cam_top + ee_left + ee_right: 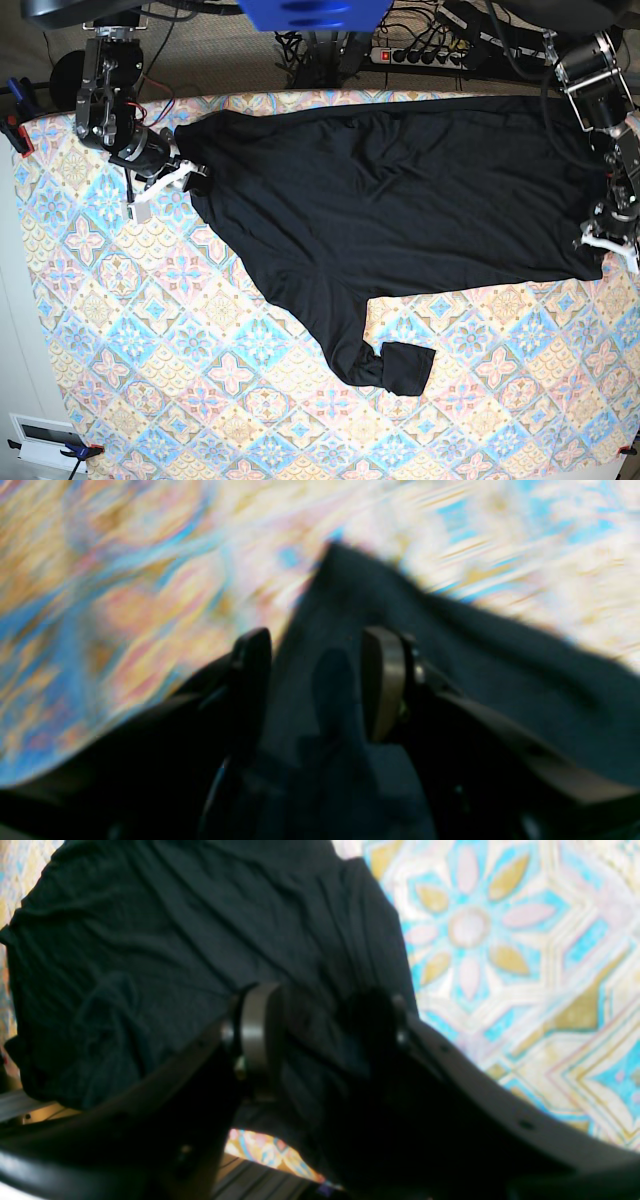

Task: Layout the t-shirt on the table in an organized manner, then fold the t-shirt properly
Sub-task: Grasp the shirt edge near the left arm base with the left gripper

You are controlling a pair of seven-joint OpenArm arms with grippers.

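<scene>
The black t-shirt [400,190] lies spread across the far half of the patterned table [200,380], with one long sleeve [395,365] trailing toward the front, its end curled over. My right gripper [165,185] is at the shirt's left corner. In the right wrist view its jaws [315,1035] stand apart with bunched shirt fabric [175,930] between the fingers. At the shirt's right edge my left gripper [608,238] is low. The blurred left wrist view shows that gripper [317,680] open, astride a strip of the shirt [475,655] over the table [125,580].
A power strip and cables [430,50] lie behind the table. A red and blue clamp [20,130] grips the left edge. A white box [45,440] sits off the front left corner. The table's edge [260,1160] shows just under the right gripper.
</scene>
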